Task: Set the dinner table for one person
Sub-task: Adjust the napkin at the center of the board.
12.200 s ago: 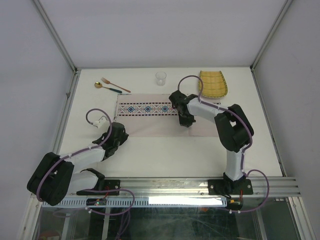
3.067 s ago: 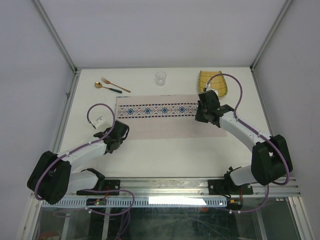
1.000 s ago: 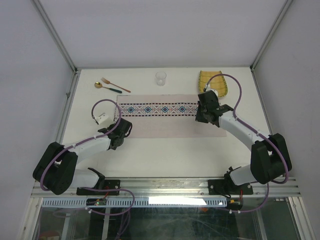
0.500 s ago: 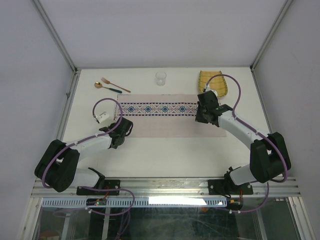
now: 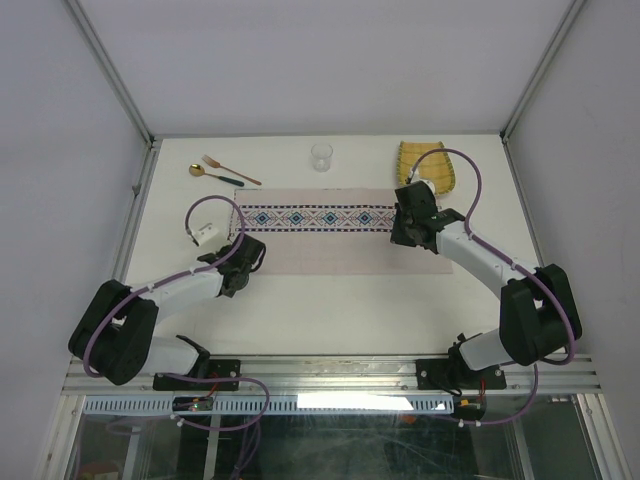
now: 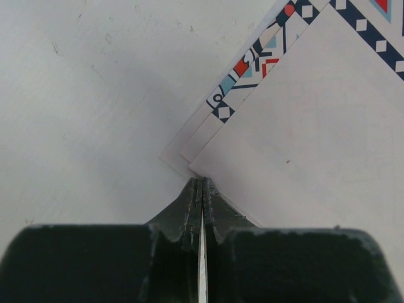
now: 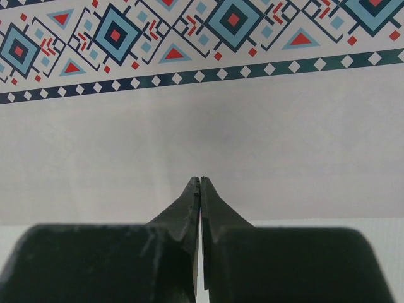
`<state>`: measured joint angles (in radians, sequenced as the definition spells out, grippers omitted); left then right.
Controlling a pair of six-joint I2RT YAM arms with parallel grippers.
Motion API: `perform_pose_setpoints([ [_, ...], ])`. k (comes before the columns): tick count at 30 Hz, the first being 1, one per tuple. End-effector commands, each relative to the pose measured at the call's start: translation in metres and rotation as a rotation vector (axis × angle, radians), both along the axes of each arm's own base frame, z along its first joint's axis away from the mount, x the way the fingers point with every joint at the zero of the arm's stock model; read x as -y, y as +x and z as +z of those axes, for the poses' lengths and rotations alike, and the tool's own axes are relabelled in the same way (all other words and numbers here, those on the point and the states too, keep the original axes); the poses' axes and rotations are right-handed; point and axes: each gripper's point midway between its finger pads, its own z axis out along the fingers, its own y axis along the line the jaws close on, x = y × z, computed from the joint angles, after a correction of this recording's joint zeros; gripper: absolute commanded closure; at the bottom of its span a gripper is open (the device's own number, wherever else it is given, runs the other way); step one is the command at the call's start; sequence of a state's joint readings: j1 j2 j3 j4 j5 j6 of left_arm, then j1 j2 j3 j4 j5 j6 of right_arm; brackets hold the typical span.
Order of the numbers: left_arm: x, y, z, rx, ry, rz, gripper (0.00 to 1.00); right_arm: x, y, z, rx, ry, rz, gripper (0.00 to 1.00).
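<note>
Left wrist view: the left gripper [image 6: 201, 184] has its fingers pressed flat together, tips at the near-left corner of the placemat [image 6: 303, 126], where its layers fan slightly. Whether cloth is caught between them cannot be told. The right gripper [image 7: 200, 181] is likewise closed tight, hovering above the mat toward its right end. The mat's long axis runs left to right on the dinner table [image 5: 330, 310], so each arm is nearest its own end. The plate [image 5: 425, 166], glass [image 5: 321, 157], fork [image 5: 232, 170] and spoon [image 5: 212, 175] lie beyond the far edge.
</note>
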<state>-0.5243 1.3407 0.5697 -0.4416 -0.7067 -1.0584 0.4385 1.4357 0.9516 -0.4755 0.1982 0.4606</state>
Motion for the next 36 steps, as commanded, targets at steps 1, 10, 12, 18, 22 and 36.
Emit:
perform_pose_setpoints([
  [1,0.001,0.008,0.03,0.086,-0.028,0.034,1.0,-0.003,0.014,0.019,0.064,0.003,0.005,1.0],
  [10,-0.018,0.005,0.108,0.288,-0.042,0.058,1.0,-0.004,0.014,0.036,0.094,0.019,0.005,1.0],
  [12,-0.021,0.006,0.119,0.314,-0.029,0.058,0.95,-0.002,0.015,0.044,0.114,0.019,0.006,1.0],
  [18,-0.023,0.011,0.142,0.374,-0.031,0.059,0.33,0.006,0.013,0.077,0.21,0.016,0.002,0.96],
  [22,-0.018,0.015,0.155,0.409,-0.051,0.037,0.24,0.012,0.01,0.093,0.257,0.012,-0.007,0.56],
  [36,0.003,0.017,0.182,0.485,-0.107,-0.143,0.01,0.018,0.005,0.111,0.3,0.007,0.003,0.15],
])
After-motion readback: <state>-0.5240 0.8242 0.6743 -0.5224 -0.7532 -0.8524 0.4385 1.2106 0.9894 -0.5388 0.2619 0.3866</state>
